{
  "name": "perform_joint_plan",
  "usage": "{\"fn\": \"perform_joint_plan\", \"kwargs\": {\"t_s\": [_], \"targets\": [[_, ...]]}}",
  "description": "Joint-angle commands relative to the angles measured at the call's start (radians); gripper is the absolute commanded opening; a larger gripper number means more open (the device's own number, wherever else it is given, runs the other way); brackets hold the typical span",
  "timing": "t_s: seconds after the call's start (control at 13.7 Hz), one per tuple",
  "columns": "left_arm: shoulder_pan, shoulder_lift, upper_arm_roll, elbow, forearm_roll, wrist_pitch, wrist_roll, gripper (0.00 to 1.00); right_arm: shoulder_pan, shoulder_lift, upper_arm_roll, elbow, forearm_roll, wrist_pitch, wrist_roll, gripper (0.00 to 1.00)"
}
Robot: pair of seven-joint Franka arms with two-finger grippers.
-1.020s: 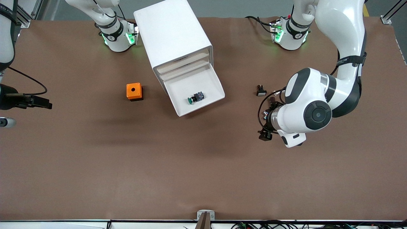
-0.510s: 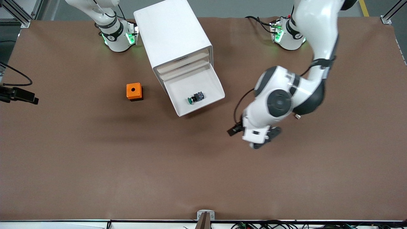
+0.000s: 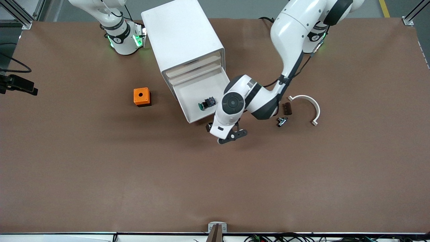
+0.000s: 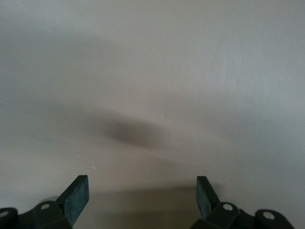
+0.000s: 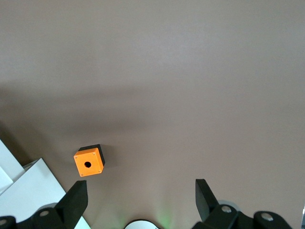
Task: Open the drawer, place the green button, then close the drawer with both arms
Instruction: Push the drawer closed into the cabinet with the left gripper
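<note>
The brown table [image 3: 100, 174] bears a boxy white cabinet [image 3: 181, 37] whose lowest shallow white drawer [image 3: 191, 89] stands pulled out. In it lies the green-capped push button [image 3: 206, 103]. The white left arm [image 3: 289, 37] puts its left gripper [image 4: 142, 196], fingers spread and empty, right at the drawer's front. The right gripper [image 5: 141, 196], also spread, hangs high over the table past the orange box with a hole [image 3: 141, 96]. No legible writing.
</note>
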Motion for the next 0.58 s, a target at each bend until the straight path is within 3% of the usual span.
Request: {"fn": "perform_joint_plan", "kwargs": {"t_s": [0.0, 0.51], "targets": [[-0.047, -0.017, 0.003, -0.079, -0.008, 0.077, -0.014, 0.99, -0.006, -0.070, -0.001, -0.075, 0.024, 0.006, 0.016, 1.00], [-0.085, -0.020, -0.118, -0.106, -0.054, 0.075, -0.149, 0.99, -0.027, -0.202, -0.005, -0.258, 0.057, 0.104, 0.013, 1.00]]}}
